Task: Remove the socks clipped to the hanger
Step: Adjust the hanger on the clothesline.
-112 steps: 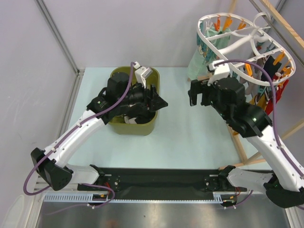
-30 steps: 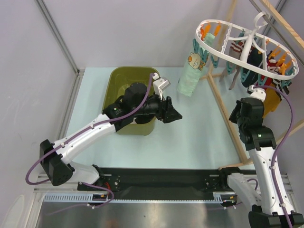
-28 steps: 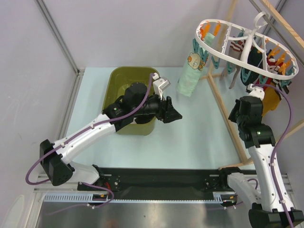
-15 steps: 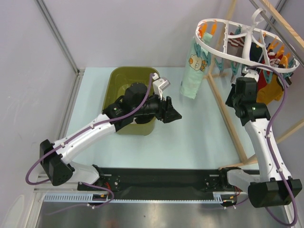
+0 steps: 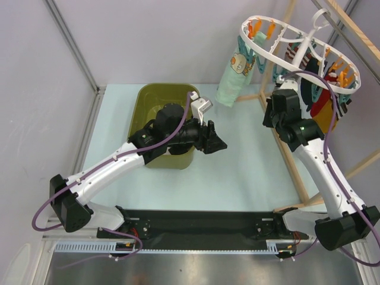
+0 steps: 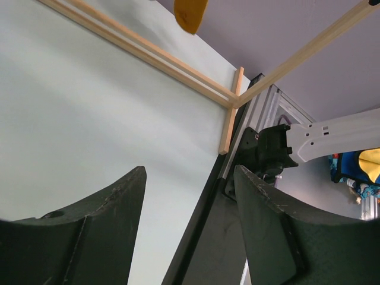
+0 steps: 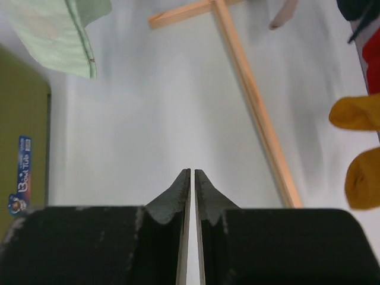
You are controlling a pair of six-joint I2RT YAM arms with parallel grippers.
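Pale mint tabletop [image 5: 237,172], enclosed by plain lilac-grey walls [image 5: 148,41] far and left. Aluminium post [image 5: 71,47] at far left. Light wooden rack [image 5: 295,177] at right. Black mounting plate [image 5: 202,222] spans near edge.

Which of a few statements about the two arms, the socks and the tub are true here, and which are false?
1. The mint bear-print sock hangs from the white hanger. True.
2. The right gripper is holding a sock. False: its fingers are shut with nothing between them.
3. The left gripper is open. True.
4. The left gripper is down inside the olive-green tub. False: it is out past the tub's right side, above the table.
5. The mustard-orange socks lie flat on the table. False: they hang in the air by the hanger.
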